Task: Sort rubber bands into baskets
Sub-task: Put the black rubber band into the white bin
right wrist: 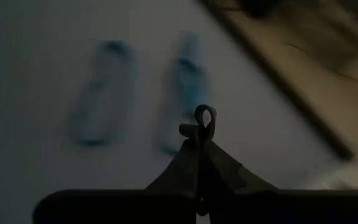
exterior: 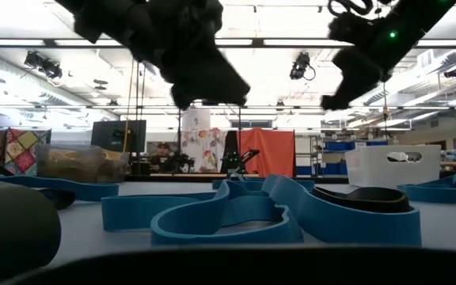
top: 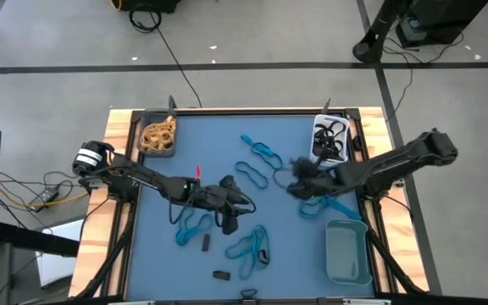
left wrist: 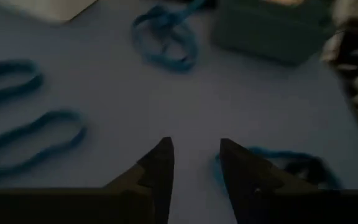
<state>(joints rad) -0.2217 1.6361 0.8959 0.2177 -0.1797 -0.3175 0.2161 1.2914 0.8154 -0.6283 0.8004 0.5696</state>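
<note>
Here, right gripper [right wrist: 199,134]: closed, its tips pinched on a small dark band loop [right wrist: 204,118] that sticks up between them; it is held over the right part of the table, just inward of the white basket [top: 329,141].
Left gripper [left wrist: 194,163]: jaws parted, nothing seen between them; it is poised near the middle of the blue mat [top: 210,135], above bare mat.
Around the left gripper: a blue band [left wrist: 291,163] is seen just beside one fingertip, and a pair of blue bands [left wrist: 23,127] farther off; a tangled blue band [left wrist: 164,38] lies ahead of it, before the grey-teal basket [left wrist: 272,31].
Around the right gripper: two blue bands [right wrist: 145,93] lie side by side on the mat beyond the tips; the wooden table edge [right wrist: 284,93] runs close by.
Baskets: the dark basket [top: 158,135], holding tan bands [top: 158,132], is set at the far left corner; the white basket, with black bands in it, at the far right corner; the grey-teal basket near the near right corner.
Loose bands: blue ones are scattered over the middle and the near half of the mat; small black pieces [top: 221,275] lie towards the near edge.
Open room: bare mat is left along the far edge between the dark and white baskets.
</note>
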